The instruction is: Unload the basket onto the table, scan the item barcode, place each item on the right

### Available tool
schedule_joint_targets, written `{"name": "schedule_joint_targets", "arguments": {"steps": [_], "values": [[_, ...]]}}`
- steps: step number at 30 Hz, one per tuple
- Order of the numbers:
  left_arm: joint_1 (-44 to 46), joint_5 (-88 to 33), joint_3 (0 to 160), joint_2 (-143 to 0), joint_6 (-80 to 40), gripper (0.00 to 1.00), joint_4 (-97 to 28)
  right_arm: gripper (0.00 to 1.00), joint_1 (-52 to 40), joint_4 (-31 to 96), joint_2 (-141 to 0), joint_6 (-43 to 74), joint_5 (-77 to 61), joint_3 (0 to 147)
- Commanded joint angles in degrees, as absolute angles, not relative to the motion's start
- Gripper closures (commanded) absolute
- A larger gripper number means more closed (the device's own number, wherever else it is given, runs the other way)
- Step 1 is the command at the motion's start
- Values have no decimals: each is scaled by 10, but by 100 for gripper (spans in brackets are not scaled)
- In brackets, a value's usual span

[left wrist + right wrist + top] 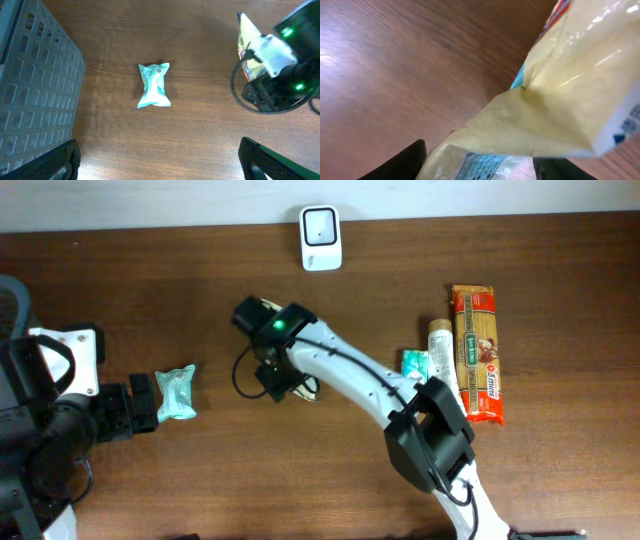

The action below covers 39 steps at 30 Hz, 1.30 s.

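Brown wooden table [560,470] bears everything. White right arm [350,370] reaches to mid-table, where the right gripper [283,380] has its fingers parted, a yellow pouch [570,75] between them; its blue print is unreadable. Orange spaghetti pack [477,355] lies far right, brand too small to read. White scanner [321,237] sits at the far edge. Left gripper [159,150], spread wide, hovers near a teal packet [154,86].

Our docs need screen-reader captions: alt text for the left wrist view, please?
A small teal pouch lies on the wooden table ahead of the open left gripper. A grey mesh basket sits at left; the right arm, by a yellow packet, is at right.
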<state>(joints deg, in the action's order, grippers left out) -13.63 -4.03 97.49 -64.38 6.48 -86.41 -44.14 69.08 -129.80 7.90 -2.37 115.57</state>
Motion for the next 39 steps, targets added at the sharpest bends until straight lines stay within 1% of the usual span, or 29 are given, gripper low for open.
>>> {"name": "schedule_joint_targets", "arguments": {"steps": [1,3,6,7,8,9,10,12,14,15,18,19,20,23,24,25,26,27,28,29,30,32,34,35,37,38,39], "values": [[-138,-36,978,-643,74,1,-864,35,-377,700,-1276,28,-195,1204],[-138,-36,978,-643,74,1,-864,34,-343,704,-1276,-32,-295,1223],[-138,-36,978,-643,74,1,-864,34,-354,707,-1279,-40,-279,1211],[-138,-36,978,-643,74,1,-864,35,-361,707,-1279,-18,-226,1208],[-138,-36,978,-643,74,1,-864,32,-359,709,-1279,69,-139,1208],[-138,-36,978,-643,74,1,-865,21,-327,719,-1279,215,-57,1208],[-138,-36,978,-643,74,1,-865,11,-306,714,-1280,246,-57,1208],[-138,-36,978,-643,74,1,-864,1,-278,685,-1288,265,-86,1200],[-138,-36,978,-643,74,1,-865,1,-253,627,-1309,265,-140,1170],[-138,-36,978,-643,74,1,-865,1,-251,563,-1320,265,-177,1130],[-138,-36,978,-643,74,1,-865,1,-256,494,-1323,281,-193,1077],[-138,-36,978,-643,74,1,-865,3,-256,472,-1323,296,-193,1056],[-138,-36,978,-643,74,1,-865,5,-260,420,-1324,312,-201,1017],[-138,-36,978,-643,74,1,-865,17,-274,332,-1324,321,-207,972],[-138,-36,978,-643,74,1,-865,27,-281,312,-1325,321,-207,966],[-138,-36,978,-643,74,1,-865,47,-290,304,-1325,324,-196,962],[-138,-36,978,-643,74,1,-865,59,-295,304,-1325,325,-188,962],[-138,-36,978,-643,74,1,-865,81,-296,306,-1325,324,-187,962],[-138,-36,978,-643,74,1,-865,88,-293,310,-1324,317,-189,962],[-138,-36,978,-643,74,1,-865,90,-288,320,-1319,316,-189,962],[-138,-36,978,-643,74,1,-865,93,-275,343,-1297,277,-211,964],[-138,-36,978,-643,74,1,-865,96,-260,383,-1253,229,-215,969],[-138,-36,978,-643,74,1,-865,96,-246,464,-1183,166,-203,984],[-138,-36,978,-643,74,1,-865,96,-243,550,-1147,133,-158,1013],[-138,-36,978,-643,74,1,-864,96,-247,732,-1136,90,-48,1094],[-138,-36,978,-643,74,1,-864,96,-247,804,-1137,84,19,1112],[-138,-36,978,-643,74,1,-865,96,-247,828,-1142,84,50,1112]]}}
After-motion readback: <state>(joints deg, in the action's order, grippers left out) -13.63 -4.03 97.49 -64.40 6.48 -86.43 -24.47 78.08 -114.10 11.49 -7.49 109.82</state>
